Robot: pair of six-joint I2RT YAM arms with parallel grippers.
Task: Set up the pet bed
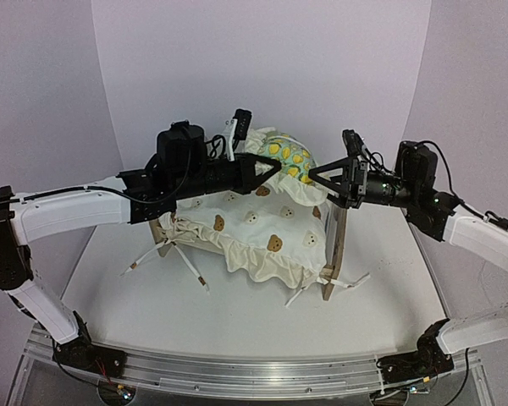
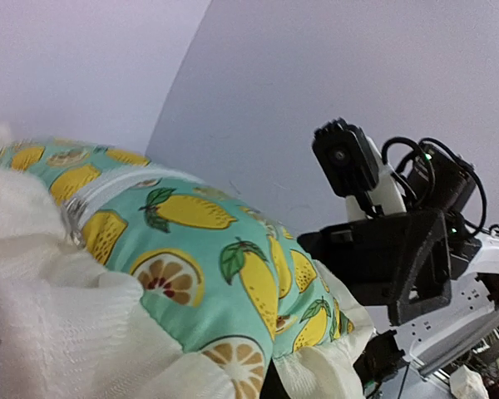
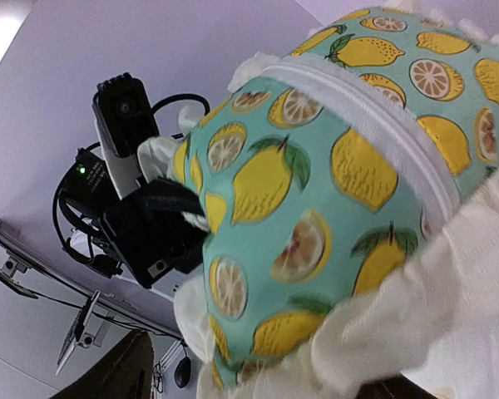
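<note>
The pet bed [image 1: 334, 254] stands mid-table, its light-wood end boards showing at left and right; its base is hidden under a cream bear-print cushion [image 1: 254, 224]. At the far end of the cushion a lemon-print pillow [image 1: 289, 155] [image 2: 208, 249] [image 3: 316, 191] is lifted up. My left gripper [image 1: 278, 166] [image 3: 173, 204] is shut on the pillow's white frill at its left edge. My right gripper [image 1: 311, 176] [image 2: 359, 312] is at the pillow's right edge, its fingers apart and the frill loose between them.
White tie strings [image 1: 165, 258] trail from the bed's legs onto the white table [image 1: 110, 296] at both ends. White backdrop walls close in behind and at the sides. The arm bases sit on a metal rail [image 1: 254, 372] at the near edge.
</note>
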